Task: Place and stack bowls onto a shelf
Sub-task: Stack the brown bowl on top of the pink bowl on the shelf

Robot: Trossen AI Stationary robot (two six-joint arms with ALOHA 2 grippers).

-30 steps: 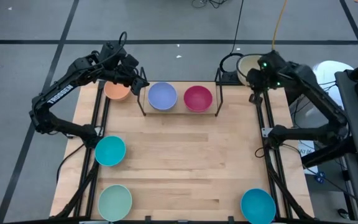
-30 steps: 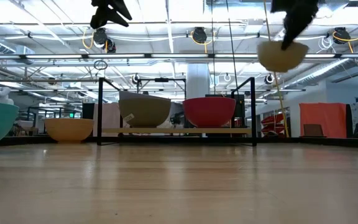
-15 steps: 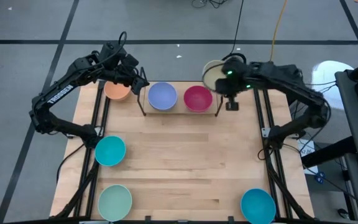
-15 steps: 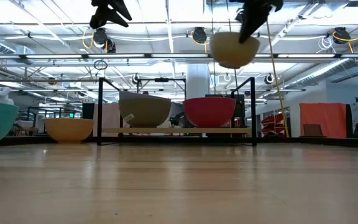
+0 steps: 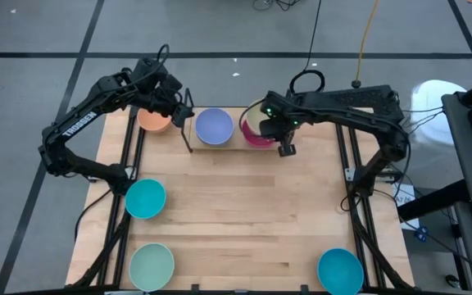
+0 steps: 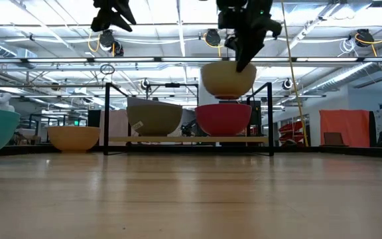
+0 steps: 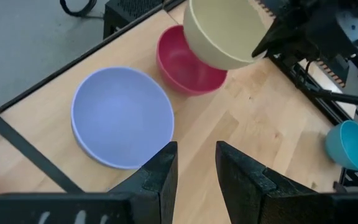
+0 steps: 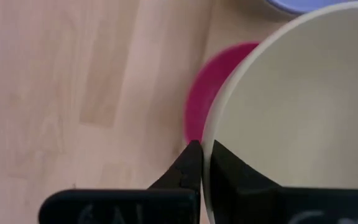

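My right gripper is shut on the cream bowl and holds it just above the magenta bowl. The magenta bowl stands on the shelf at its right, with the lavender bowl beside it at the left. My left gripper hovers open, with a narrow gap, over the shelf's left end, beside the orange bowl, which rests on the table. My right gripper pinches the cream bowl's rim on its right side, one finger outside the wall and one finger inside. The fingers come from above, pointing down. The bowl hangs roughly upright, clear of the magenta bowl under it.
The shelf's black wire uprights rise at both ends. A teal bowl and a mint bowl sit near the table's left edge, another teal bowl at the near right corner. Bare wood lies between them.
My right gripper has carried the cream bowl from beyond the table's far right corner toward the left, over the shelf's right upright, and down to just above the magenta bowl. The bowl has stayed upright in the hold.
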